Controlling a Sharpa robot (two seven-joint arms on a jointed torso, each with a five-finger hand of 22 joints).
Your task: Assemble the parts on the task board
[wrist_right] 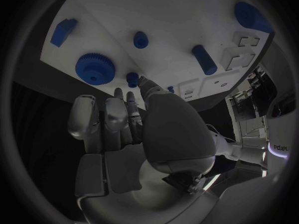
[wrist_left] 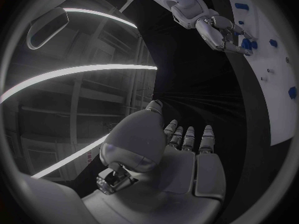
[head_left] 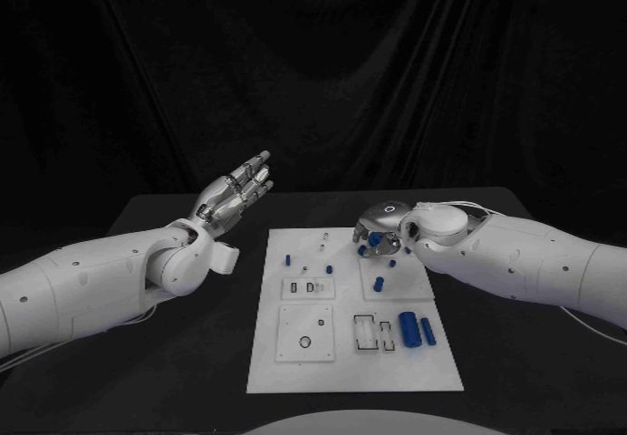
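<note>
The white task board (head_left: 294,362) lies in the middle of the table. My right hand (head_left: 392,225) hangs over its far right corner, fingers pointing down at the board (wrist_right: 181,20). The tips of its fingers (wrist_right: 118,104) lie beside a small blue peg (wrist_right: 132,77), next to a blue gear (wrist_right: 94,69). Whether they grip the peg I cannot tell. From the left wrist, the right hand (wrist_left: 221,31) has a blue part (wrist_left: 247,44) at its fingertips. My left hand (head_left: 236,195) is raised left of the board, fingers straight and apart, holding nothing.
Two blue cylinders (head_left: 416,329) lie at the board's near right by slotted recesses. Small blue pieces (head_left: 379,284) stand mid-board. Near the right hand are another peg (wrist_right: 141,39), a cylinder (wrist_right: 204,59) and a block (wrist_right: 64,31). Black table surrounds the board.
</note>
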